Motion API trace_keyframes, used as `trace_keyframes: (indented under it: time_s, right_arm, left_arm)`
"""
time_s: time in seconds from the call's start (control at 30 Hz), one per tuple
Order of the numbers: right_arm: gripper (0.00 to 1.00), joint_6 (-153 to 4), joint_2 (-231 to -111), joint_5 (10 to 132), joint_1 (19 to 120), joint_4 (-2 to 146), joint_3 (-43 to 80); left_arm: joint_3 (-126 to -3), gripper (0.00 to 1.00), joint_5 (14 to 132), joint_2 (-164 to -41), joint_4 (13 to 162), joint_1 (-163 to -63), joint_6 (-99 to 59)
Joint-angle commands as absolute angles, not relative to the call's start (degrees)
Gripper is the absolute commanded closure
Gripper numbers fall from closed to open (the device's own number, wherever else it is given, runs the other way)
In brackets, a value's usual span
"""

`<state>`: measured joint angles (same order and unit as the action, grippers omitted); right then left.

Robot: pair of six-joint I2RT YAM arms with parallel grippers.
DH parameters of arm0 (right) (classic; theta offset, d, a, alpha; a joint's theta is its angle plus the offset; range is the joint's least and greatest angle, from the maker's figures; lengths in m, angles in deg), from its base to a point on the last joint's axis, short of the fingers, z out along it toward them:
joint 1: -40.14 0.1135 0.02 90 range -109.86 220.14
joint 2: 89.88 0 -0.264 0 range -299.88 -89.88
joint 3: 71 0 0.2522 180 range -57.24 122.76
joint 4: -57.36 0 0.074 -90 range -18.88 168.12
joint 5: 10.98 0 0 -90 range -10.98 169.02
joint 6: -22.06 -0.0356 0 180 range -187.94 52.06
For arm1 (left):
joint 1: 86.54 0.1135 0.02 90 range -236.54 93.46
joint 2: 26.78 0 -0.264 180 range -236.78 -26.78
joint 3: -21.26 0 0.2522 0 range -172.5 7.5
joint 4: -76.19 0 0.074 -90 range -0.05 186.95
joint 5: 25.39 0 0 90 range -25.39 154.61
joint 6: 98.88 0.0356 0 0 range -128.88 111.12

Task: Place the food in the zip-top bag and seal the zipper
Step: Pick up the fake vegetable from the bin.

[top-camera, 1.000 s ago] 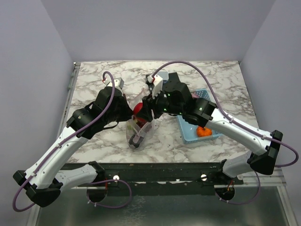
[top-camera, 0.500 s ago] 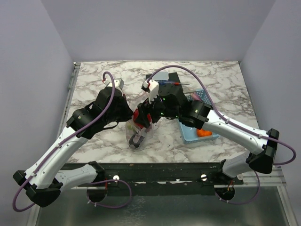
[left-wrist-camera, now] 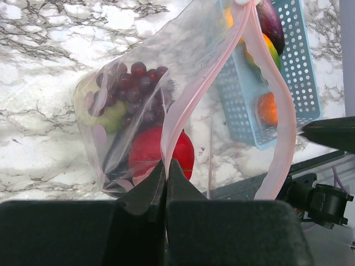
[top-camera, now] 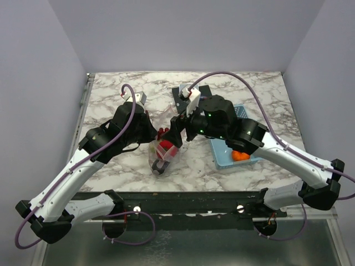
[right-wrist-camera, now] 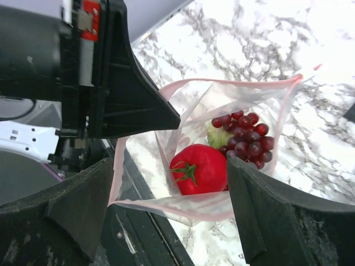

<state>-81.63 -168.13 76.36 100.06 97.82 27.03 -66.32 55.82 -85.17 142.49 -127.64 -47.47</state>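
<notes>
Fig.: loading step, mid-task. My L pincer [left-wrist-camera: 166, 166] was clamped shut on the zipper [left-wrist-camera: 183, 105], holding one lip of the bag [left-wrist-camera: 188, 61] up so the mouth gaped. The bag's bottom appeared to rest on the table [top-camera: 111, 94], just L of the basket [top-camera: 222, 158]. My R pincer [right-wrist-camera: 171, 166] hung over the mouth w/ jaws wide & nothing between them. Inside the bag lay a tomato [right-wrist-camera: 199, 169], grapes [right-wrist-camera: 244, 136] & a green cabbage [right-wrist-camera: 217, 136], bunched together at the bottom. In the basket were an orange piece [top-camera: 240, 155], a dark purple piece [left-wrist-camera: 272, 16] & a yellow-green piece [left-wrist-camera: 270, 49]; so, by my reckoning, approx. half the food was in & the seal not yet begun. Next move, as I judged: R pincer to the basket for another piece, w/ L holding the lip raised. The film looked limp & crinkly, so the mouth could sag or fold shut if L slackened. Surface: white marble-pattern top w/ grey veins, flat. Room: plain pale lilac walls [top-camera: 39, 66] on three sides; dark rail [top-camera: 183, 198] along the near edge.
</notes>
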Motion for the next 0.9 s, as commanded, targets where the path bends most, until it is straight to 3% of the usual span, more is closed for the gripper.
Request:
trace_keyframes:
  time_s: [0.0,0.53,0.7,0.87]
  right_arm:
    - [0.13,-82.39,-163.4,84.42,100.48,100.37,29.58]
    - [0.18,-88.88,-157.18,120.88,99.99,116.65,27.07]
    - [0.17,-93.76,-156.75,122.6,97.77,122.22,23.74]
    - [0.17,-97.17,-157.16,114.59,90.71,124.86,19.09]
  left_arm:
    - [-67.21,1.0,56.35,-85.27,141.78,-127.91,-47.86]
    - [-64.15,1.0,57.73,-78.97,133.53,-127.93,-44.7]
    - [-60.8,1.0,57.94,-76.37,130.05,-127.89,-44.72]
    - [-60.07,1.0,58.59,-78.54,131.43,-127.87,-46.02]
